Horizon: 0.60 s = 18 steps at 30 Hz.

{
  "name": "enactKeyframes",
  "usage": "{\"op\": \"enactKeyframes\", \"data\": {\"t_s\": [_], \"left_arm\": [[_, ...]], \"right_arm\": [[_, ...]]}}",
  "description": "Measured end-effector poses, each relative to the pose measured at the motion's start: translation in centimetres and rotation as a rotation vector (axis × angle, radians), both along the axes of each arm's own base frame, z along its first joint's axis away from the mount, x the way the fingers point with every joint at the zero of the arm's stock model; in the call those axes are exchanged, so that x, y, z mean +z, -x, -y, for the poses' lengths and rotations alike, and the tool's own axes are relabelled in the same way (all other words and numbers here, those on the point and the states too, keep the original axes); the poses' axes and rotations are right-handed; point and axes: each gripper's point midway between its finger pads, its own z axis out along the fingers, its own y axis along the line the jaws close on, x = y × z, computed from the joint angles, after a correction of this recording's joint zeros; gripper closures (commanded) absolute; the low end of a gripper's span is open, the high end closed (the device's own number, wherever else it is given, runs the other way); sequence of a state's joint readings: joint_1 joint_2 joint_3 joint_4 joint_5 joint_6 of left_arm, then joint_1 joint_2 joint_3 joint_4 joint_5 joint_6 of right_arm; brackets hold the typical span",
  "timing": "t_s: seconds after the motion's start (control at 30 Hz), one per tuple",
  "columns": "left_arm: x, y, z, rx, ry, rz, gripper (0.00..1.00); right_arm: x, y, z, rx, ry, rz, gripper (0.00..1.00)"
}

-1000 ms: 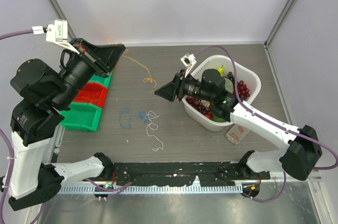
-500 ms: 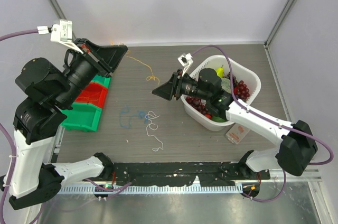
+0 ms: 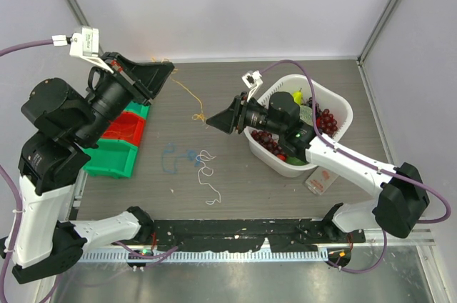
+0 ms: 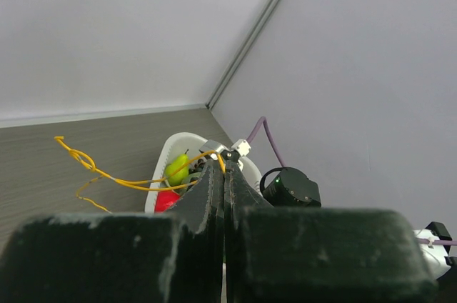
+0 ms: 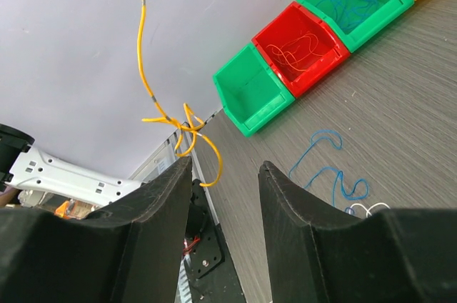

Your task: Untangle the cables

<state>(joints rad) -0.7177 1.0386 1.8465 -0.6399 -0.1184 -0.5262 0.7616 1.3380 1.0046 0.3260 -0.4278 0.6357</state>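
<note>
Green and red bins [image 3: 107, 161] left, fruit basket [image 3: 344, 106] right (blue cable [image 3: 171, 157] between). The orange cable [image 3: 187, 91], pinched in the left gripper [image 3: 170, 67]'s jaws, slants toward the right gripper [image 3: 207, 121]'s parted jaws.

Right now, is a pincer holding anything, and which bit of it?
The left pincer is shut on the orange cable, pinching its upper stretch at the fingertips; the knot dangles lower. The right pincer is open, holding nothing.

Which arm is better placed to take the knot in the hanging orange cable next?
Right, probably. The right gripper is open, with the knot of the orange cable just ahead of it. The left gripper is shut on that cable's upper end, holding it up.
</note>
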Motion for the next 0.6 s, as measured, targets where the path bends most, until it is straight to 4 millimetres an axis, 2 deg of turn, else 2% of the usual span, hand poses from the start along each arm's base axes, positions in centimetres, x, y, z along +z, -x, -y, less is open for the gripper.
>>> {"op": "enactKeyframes", "data": {"t_s": [0.27,0.6], "left_arm": [[0.03,0.13,0.15,-0.011,0.012,-0.008,1.00],[0.04,0.21,0.25,-0.018,0.012,-0.008,1.00]], "right_arm": [[0.26,-0.02,-0.01,0.002,-0.011,0.000,0.53],[0.21,-0.20,-0.07,0.000,-0.015,-0.002,0.59]]}}
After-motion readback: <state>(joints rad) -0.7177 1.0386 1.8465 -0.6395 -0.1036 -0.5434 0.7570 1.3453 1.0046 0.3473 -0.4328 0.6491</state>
